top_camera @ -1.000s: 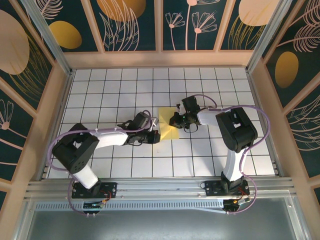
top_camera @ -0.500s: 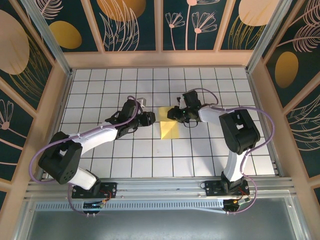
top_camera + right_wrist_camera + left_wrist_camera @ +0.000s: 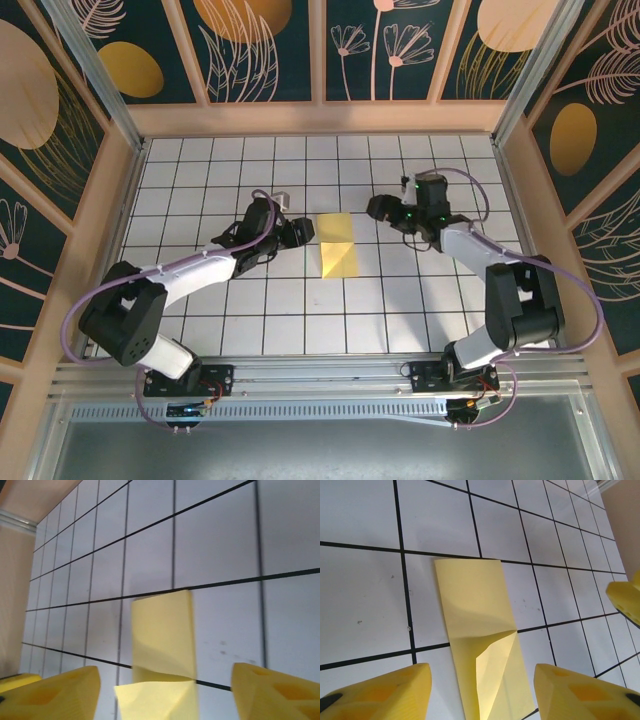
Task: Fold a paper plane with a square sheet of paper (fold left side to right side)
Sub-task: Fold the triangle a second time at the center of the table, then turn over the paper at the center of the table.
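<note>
The square sheet of paper (image 3: 338,246) lies folded into a pale-yellow strip, one tile wide and two long, in the middle of the white grid table (image 3: 200,160). One corner flap stands slightly raised at the end of the sheet of paper (image 3: 472,605) nearest the camera. My left gripper (image 3: 302,232) is open just left of the strip, and its yellow fingers (image 3: 380,695) are raised clear of it. My right gripper (image 3: 379,208) is open to the strip's upper right, apart from it. In the right wrist view the paper (image 3: 162,630) lies between the open fingers (image 3: 277,692).
Wooden walls (image 3: 110,200) and aluminium rails enclose the tiled table on all sides. The other arm's yellow fingertip (image 3: 626,599) shows at the right edge of the left wrist view. Free tiles lie all around the paper.
Both grippers have opened and let go of the paper. The left one moved away from the near edge; the right one drew back to the right. The paper rests folded on the table.
</note>
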`<action>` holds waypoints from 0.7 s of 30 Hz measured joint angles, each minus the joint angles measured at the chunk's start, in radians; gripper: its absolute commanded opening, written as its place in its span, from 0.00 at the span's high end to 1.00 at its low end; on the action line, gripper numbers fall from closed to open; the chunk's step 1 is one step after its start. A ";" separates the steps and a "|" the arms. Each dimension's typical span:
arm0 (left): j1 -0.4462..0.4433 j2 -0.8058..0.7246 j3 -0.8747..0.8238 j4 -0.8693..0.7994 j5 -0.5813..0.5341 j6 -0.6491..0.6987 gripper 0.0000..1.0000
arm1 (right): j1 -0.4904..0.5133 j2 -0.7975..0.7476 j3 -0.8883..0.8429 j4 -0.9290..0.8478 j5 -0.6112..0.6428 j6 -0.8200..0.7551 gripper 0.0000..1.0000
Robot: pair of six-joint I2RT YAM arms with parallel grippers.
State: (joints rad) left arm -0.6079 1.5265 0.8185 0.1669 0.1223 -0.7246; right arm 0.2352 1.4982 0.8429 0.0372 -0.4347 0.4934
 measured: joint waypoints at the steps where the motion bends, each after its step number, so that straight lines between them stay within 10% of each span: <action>1: 0.000 0.007 0.000 0.003 0.000 -0.002 0.43 | -0.019 -0.011 -0.023 0.008 -0.001 0.001 0.17; 8: 0.000 0.078 0.019 0.009 0.016 -0.003 0.43 | -0.145 -0.100 -0.242 0.102 -0.076 0.047 0.03; 21: 0.000 0.297 0.130 0.049 0.189 0.009 0.57 | -0.174 -0.116 -0.365 0.177 -0.172 0.089 0.09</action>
State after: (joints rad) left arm -0.6079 1.8233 0.9485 0.2161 0.3115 -0.7158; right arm 0.0612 1.3827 0.4778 0.2138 -0.6064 0.5823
